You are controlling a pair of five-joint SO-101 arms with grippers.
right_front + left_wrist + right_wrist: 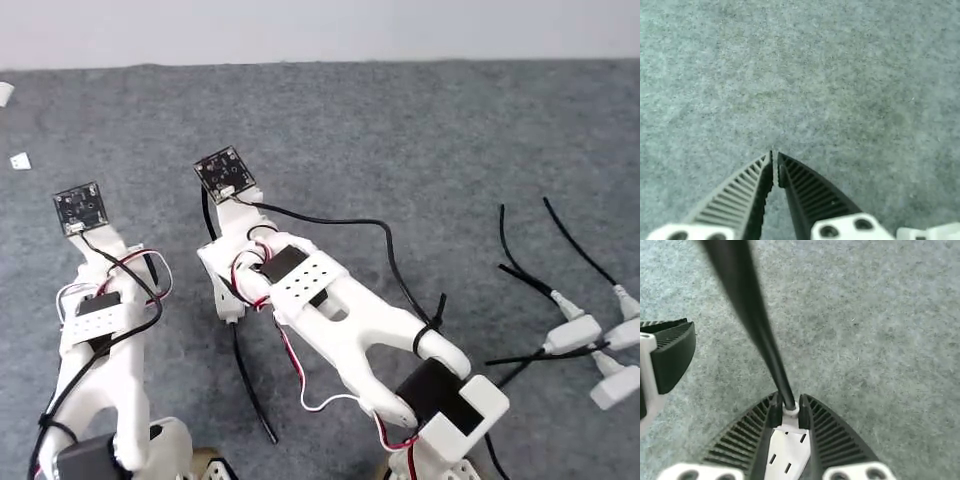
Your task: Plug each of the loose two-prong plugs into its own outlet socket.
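While I hang over carpet (840, 75), left gripper (774, 156): my fingers (810, 192) together.
Right gripper (788, 402): clamped on plug (785, 450) at its cord (755, 325).

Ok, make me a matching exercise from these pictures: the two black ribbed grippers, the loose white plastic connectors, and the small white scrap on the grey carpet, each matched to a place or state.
Things
1. left gripper
2. right gripper
3. loose white plastic connectors
4. small white scrap

Places or states
A. lying in a cluster on the grey carpet at the high view's right edge
B. shut on a white plastic connector with a black cable
C. shut on nothing, above bare carpet
D. lying near the high view's left edge

Pairs: 1-C, 2-B, 3-A, 4-D
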